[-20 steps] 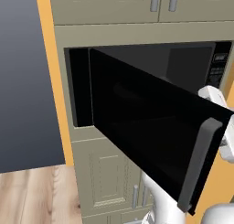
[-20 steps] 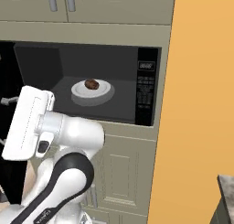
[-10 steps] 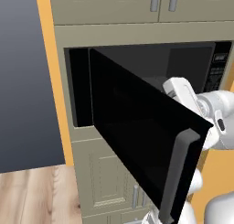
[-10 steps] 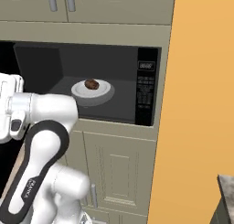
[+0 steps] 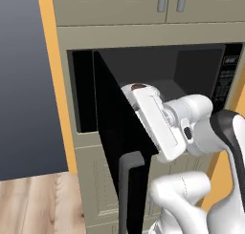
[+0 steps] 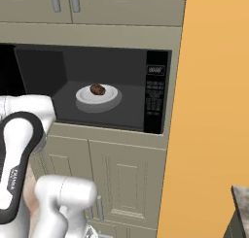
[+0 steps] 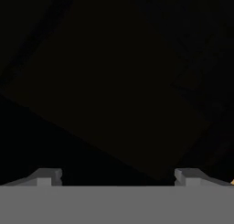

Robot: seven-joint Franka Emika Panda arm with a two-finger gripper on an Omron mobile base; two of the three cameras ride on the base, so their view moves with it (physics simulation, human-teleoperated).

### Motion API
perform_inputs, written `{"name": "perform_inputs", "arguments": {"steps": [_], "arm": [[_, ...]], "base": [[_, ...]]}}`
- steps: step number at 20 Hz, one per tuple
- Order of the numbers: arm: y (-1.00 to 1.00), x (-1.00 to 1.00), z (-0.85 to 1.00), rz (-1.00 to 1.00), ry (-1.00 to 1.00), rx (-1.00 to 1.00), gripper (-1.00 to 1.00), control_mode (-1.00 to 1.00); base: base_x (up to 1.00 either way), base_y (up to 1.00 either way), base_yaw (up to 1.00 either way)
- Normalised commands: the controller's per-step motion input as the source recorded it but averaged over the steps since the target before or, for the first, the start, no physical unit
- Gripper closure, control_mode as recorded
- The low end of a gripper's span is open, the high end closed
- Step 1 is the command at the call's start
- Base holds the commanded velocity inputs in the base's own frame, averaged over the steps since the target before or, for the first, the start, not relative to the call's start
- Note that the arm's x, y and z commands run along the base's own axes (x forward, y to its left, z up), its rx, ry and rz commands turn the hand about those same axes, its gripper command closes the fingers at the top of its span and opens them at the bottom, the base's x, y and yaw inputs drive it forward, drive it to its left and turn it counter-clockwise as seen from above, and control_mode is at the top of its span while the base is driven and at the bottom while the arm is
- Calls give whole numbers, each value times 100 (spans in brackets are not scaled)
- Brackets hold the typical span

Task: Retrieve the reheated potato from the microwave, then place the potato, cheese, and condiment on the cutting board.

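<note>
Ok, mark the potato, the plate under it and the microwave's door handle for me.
potato (image 6: pixel 97 89): right base view, middle of the brown lump.
plate (image 6: pixel 110 93): right base view, bare white rim to the right of the potato.
door handle (image 5: pixel 125 195): left base view, middle of the grey vertical bar on the open door.

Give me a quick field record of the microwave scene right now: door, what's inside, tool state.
microwave: built into the cabinets, button panel at right
door: swung wide open, bar handle at its free edge
potato: on a white plate inside the microwave, untouched
tool: open, empty, facing a dark surface
</note>
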Motion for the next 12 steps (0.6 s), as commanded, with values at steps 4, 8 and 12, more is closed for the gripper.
{"name": "perform_inputs", "arguments": {"steps": [4, 8, 12], "arm": [[-23, 15, 1, -16, -13, -1, -100, -100], [-81, 33, 6, -25, -25, -8, -100, -100], [-67, 50, 9, -23, -32, -22, -100, -100]], "base": [[0, 0, 0], [0, 0, 0], [0, 0, 0]]}}
